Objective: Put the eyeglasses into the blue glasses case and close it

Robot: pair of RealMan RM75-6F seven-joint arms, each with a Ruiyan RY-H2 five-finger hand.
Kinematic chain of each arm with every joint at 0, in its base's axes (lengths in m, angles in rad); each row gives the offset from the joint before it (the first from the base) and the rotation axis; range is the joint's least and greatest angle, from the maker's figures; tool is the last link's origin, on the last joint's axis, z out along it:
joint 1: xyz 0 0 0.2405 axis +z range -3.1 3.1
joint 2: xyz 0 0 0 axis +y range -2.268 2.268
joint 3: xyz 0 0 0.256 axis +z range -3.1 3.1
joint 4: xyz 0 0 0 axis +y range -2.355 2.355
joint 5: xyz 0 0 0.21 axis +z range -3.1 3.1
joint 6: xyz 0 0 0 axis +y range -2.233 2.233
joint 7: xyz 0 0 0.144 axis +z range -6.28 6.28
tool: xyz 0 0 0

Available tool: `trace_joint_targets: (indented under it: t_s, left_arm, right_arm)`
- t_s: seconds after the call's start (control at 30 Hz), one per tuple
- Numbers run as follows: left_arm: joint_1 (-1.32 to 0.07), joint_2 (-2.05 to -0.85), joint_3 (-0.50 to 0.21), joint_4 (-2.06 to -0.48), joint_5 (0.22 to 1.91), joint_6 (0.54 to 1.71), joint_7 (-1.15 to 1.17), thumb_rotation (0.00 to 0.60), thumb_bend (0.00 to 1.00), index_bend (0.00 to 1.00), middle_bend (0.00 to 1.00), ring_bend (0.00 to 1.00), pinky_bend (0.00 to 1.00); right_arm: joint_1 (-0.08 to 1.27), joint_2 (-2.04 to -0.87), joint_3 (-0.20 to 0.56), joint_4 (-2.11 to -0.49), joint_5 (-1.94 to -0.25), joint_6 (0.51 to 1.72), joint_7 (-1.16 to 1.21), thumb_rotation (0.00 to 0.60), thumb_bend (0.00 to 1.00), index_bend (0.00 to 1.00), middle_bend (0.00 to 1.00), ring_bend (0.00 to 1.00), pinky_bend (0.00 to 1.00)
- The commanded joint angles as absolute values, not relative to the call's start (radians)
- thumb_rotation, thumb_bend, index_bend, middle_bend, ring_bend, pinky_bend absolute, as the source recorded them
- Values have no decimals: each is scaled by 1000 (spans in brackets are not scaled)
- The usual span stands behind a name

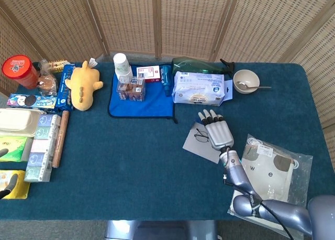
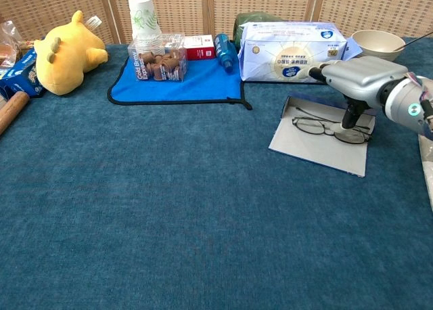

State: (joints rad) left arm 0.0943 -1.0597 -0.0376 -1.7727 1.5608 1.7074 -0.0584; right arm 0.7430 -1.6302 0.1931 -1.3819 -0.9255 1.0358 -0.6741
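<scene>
The right hand (image 1: pixel 218 132) hovers palm-down over the right half of the glasses (image 2: pixel 329 128), its fingers stretched forward toward the wipes pack (image 1: pixel 198 87) and held side by side. In the chest view a thumb or finger reaches down from the hand (image 2: pixel 358 80) to the right lens area, touching or just above the frame; whether it pinches the frame cannot be told. The glasses lie folded, lenses down, on a grey sheet (image 2: pixel 311 151) on the blue table (image 2: pixel 169 208). In the head view only the left lens (image 1: pixel 202 135) shows beside the hand, the rest being covered.

No blue glasses case can be picked out for certain in either view.

Of the left hand only dark fingertips (image 1: pixel 7 183) show at the left edge of the head view, over a yellow packet (image 1: pixel 20 190); whether they are apart or closed cannot be told.

Behind the sheet stand the wipes pack, a green pouch (image 1: pixel 196 66) and a bowl (image 1: pixel 246 81) with a spoon in it. A blue mat (image 2: pixel 183 83) holds a clear box of brown pieces (image 2: pixel 161 64), with a paper cup (image 2: pixel 142 17) and a red box (image 2: pixel 198 47) at its back. A yellow plush (image 2: pixel 66 50) lies to the left. A clear bag (image 1: pixel 270 172) lies beside the right arm.
</scene>
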Motion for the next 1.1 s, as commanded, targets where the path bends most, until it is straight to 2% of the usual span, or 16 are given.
trace_joint_targets:
  t_s: [0.03, 0.57, 1.1]
  left_arm:
    - [94, -1060, -38, -1774, 1562, 1708, -57, 600, 296, 216, 119, 0, 0]
    - [93, -1059, -39, -1785, 1566, 1706, -44, 600, 295, 216, 119, 0, 0]
    - [91, -1059, -41, -1787, 1565, 1705, -38, 600, 295, 216, 119, 0, 0]
  right_arm:
    - [752, -1636, 203, -1357, -919, 1021, -658, 600, 244, 0, 23, 19, 204]
    - [771, -1622, 219, -1307, -906, 994, -629, 600, 246, 0, 26, 21, 203]
    - [767, -1615, 204, -1357, -896, 1013, -643, 600, 247, 0, 27, 21, 203]
